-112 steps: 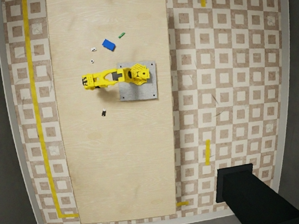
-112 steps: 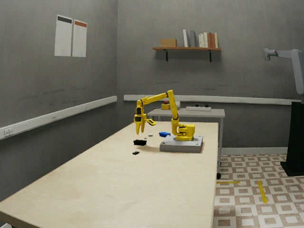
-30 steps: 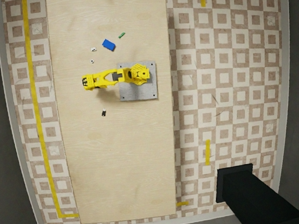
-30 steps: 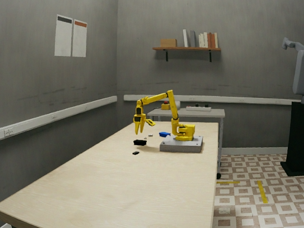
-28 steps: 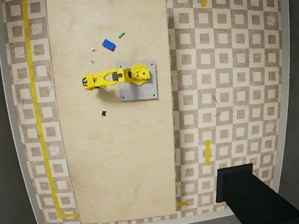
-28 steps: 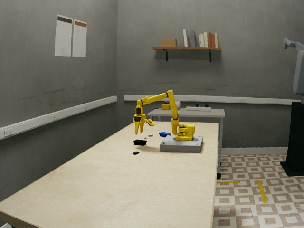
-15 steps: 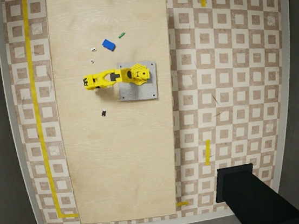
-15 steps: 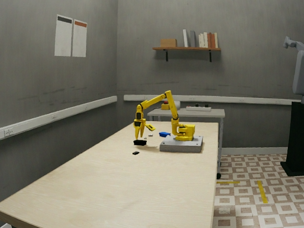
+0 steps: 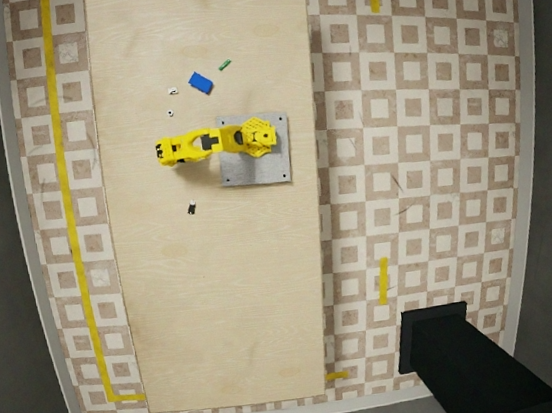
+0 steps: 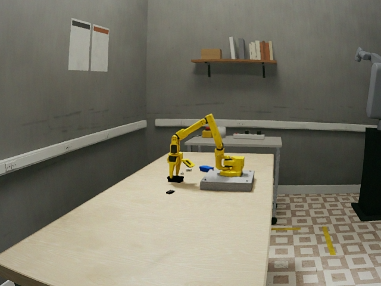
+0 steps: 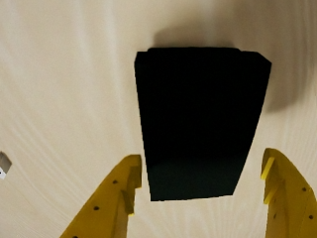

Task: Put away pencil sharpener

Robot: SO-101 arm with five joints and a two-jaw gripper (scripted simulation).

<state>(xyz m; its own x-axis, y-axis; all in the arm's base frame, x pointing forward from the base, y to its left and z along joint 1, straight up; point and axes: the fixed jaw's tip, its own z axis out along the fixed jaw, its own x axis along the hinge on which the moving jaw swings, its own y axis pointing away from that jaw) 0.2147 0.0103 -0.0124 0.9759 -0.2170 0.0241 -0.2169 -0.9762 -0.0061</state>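
The pincer (image 9: pixel 160 153) (image 10: pixel 174 176) (image 11: pixel 201 156) is part open and holds nothing, its two fingers standing apart on either side of the black box's near end. In the wrist view the box (image 10: pixel 175 180) (image 11: pixel 198 114) reaches from between the fingertips towards twelve o'clock, its long axis running roughly twelve to six, so a squeeze would close across its narrower width. That is the relation to keep: fingers at nine and three, box between, with a slimmer gap at the nine o'clock finger. Whether the box wears its lid, or this dark top is the lid itself, I cannot tell. The move in hand looks like a grip on it; a shade off centre, one finger could land first and twist it. Farther out, clocked from the pincer in the top view, a nut (image 9: pixel 170 113) (image 11: pixel 4 164) lies between twelve and one. Beyond it, near one, is a small white piece (image 9: pixel 172 90) (image 10: pixel 188 170), my best guess at the sharpener, lying outside the box. A blue box (image 9: pixel 200 82) (image 10: pixel 205 170) sits at one, a green stick (image 9: pixel 224 65) between one and two, and a small black piece (image 9: pixel 190 207) (image 10: pixel 169 191) between five and six.
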